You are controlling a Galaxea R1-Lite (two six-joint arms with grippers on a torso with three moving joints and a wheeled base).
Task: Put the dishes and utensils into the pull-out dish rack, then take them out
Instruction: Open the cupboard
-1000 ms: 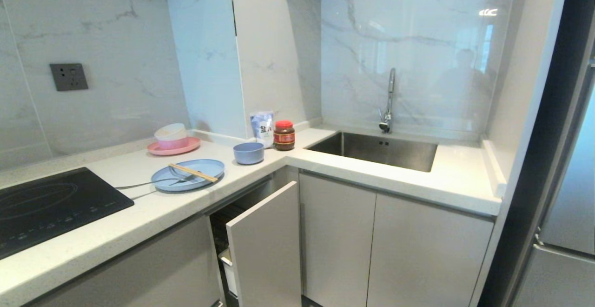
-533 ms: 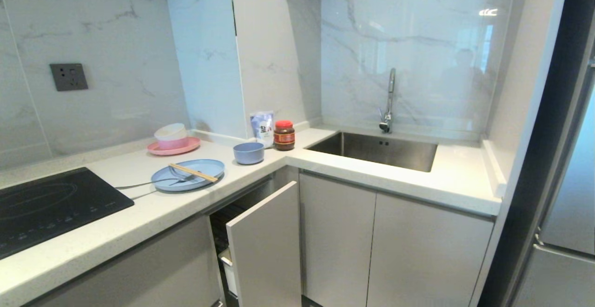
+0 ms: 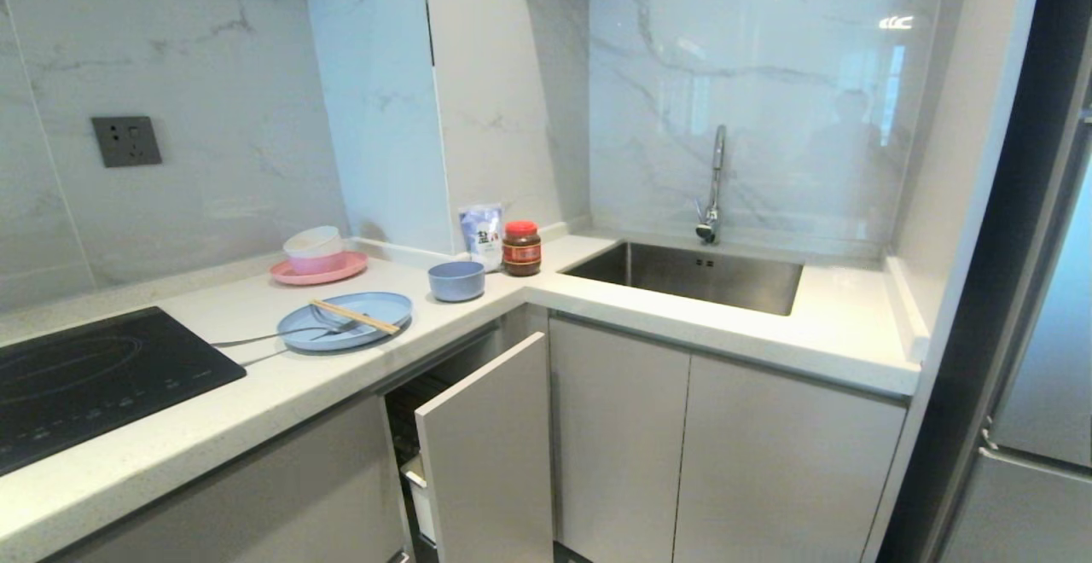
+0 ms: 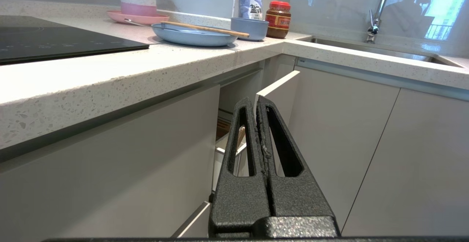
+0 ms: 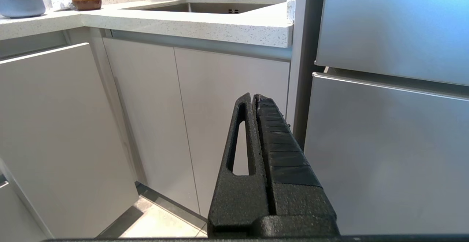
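Both grippers pressed shut and empty: the left gripper (image 4: 256, 104) faces the barely opened grey-fronted pull-out dish rack (image 4: 282, 99). Above it, wooden chopsticks (image 4: 205, 28) bridge the wide light-blue plastic plate (image 4: 194, 36); lifting that plate carelessly could roll them off. The right gripper (image 5: 254, 101) waits before closed cabinets.

I see a pink plate (image 3: 319, 271) with stacked bowls (image 3: 314, 249) at the back of the bench (image 3: 256, 384), a black induction hob (image 3: 85, 375) on the left, a salt bag (image 3: 482, 237) touching a red-lidded jar (image 3: 521, 248), and a steel sink (image 3: 691, 273) under its tap (image 3: 712, 188).
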